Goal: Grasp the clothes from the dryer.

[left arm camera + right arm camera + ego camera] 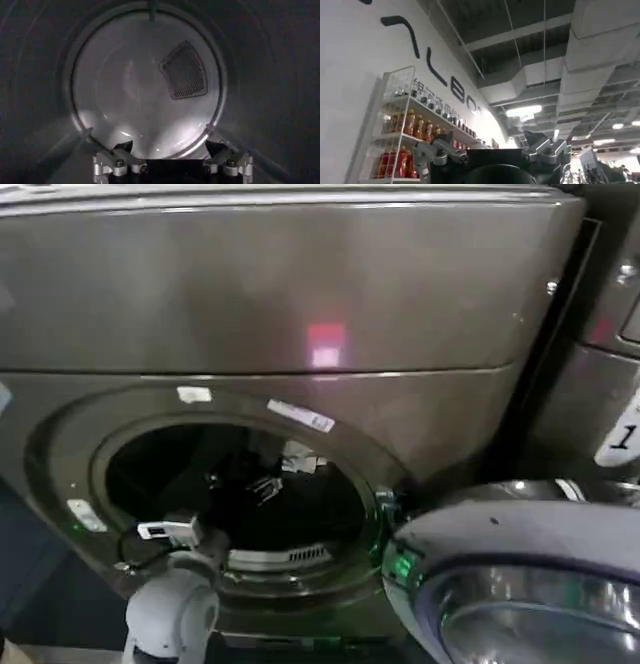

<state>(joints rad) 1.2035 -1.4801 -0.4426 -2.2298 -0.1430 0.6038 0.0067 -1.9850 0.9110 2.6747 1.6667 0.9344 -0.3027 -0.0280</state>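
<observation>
— Where are the clothes (297,456) lying?

— Deep in the dryer (300,284), I'm guessing. A pale crumpled patch is showing toward the upper right of the drum, just under the porthole rim (60,474). It's too dim in there to be sure it's fabric.

— And the hand?

— The left gripper (170,150) is hanging inside the drum with its fingers spread wide and nothing between them. From its own wrist it's facing the round back wall (125,85) and the perforated vent (184,70), and no cloth is lying in front of it.

— So which step is this?

— I'm judging it as the search and approach. Nothing is being held yet. The next move is asking for the wrist to tilt toward that pale patch, get the fingers on either side of a fold, then close.

— Room to work?

— The drum is giving plenty of open room around the fingers. The tight spot is the porthole rim, where the left arm (175,604) is crossing the lower left edge. The glass door (520,584) is standing open at the lower right, close to the opening, so any pull-out is wanting a straight line back through the middle.

— The other arm?

— The right gripper (490,142) is idling away from the dryer, fingers apart and empty, pointing up past a shelf of bottles (400,130) toward the ceiling
</observation>
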